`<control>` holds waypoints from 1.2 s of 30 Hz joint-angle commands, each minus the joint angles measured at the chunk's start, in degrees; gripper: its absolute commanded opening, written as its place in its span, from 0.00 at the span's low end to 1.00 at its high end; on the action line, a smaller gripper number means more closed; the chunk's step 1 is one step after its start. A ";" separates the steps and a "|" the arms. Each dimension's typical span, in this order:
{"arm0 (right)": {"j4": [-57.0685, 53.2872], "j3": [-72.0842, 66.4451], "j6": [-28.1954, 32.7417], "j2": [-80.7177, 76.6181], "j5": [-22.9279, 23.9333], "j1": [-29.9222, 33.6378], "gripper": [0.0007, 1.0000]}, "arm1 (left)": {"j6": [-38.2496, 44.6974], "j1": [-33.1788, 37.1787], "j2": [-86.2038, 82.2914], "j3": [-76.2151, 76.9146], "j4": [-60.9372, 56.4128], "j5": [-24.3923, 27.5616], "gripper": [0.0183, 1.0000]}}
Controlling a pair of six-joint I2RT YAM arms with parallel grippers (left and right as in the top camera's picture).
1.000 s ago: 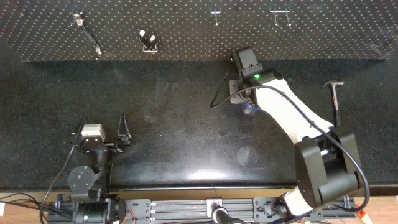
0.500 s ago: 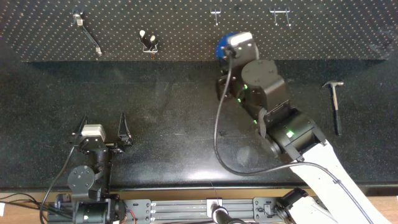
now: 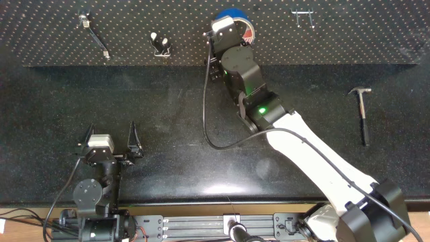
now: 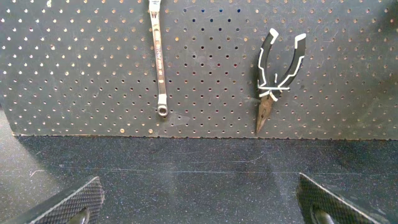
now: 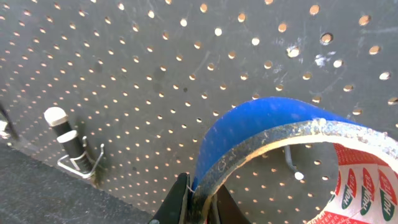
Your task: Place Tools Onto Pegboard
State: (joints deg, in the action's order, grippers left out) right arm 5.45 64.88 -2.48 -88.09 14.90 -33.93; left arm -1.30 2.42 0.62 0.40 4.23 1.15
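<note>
A blue tape roll [image 3: 234,16] is held up against the pegboard [image 3: 336,40], with my right gripper [image 3: 224,32] shut on its rim. In the right wrist view the tape roll [image 5: 267,127] rings a metal hook [image 5: 291,160], and the right gripper [image 5: 198,208] pinches the roll's lower edge. A wrench [image 3: 95,37] and pliers [image 3: 160,44] hang on the board at the left. A hammer [image 3: 363,111] lies on the table at the right. My left gripper [image 3: 111,140] rests open near the table's front left, facing the wrench [image 4: 160,59] and pliers [image 4: 277,74].
A double hook [image 3: 304,17] stands free on the pegboard to the right of the tape. The right arm's black cable [image 3: 207,114] hangs over the middle of the dark table [image 3: 175,101].
My right arm has risen from the table and swung up and left to the pegboard, carrying the blue tape roll. The left arm has stayed still.
</note>
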 commanded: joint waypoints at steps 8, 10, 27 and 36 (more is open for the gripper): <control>11.13 0.94 0.87 -8.41 3.96 0.17 0.07 | 0.74 -0.24 -0.44 -0.09 0.37 0.66 1.00; 11.52 0.94 0.87 -9.25 3.96 0.42 0.07 | 0.74 -0.24 -0.42 -0.09 0.37 0.66 1.00; -10.93 0.94 0.87 9.07 -6.84 2.54 0.95 | 0.74 -0.24 -0.42 -0.09 0.37 0.66 1.00; -29.40 -4.46 0.83 25.53 -7.17 16.65 0.95 | 0.76 -0.24 -0.44 -0.09 0.39 0.66 1.00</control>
State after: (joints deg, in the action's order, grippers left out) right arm -23.83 64.49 -2.00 -65.82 8.05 -20.91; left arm -1.32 2.42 0.62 0.40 4.23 1.17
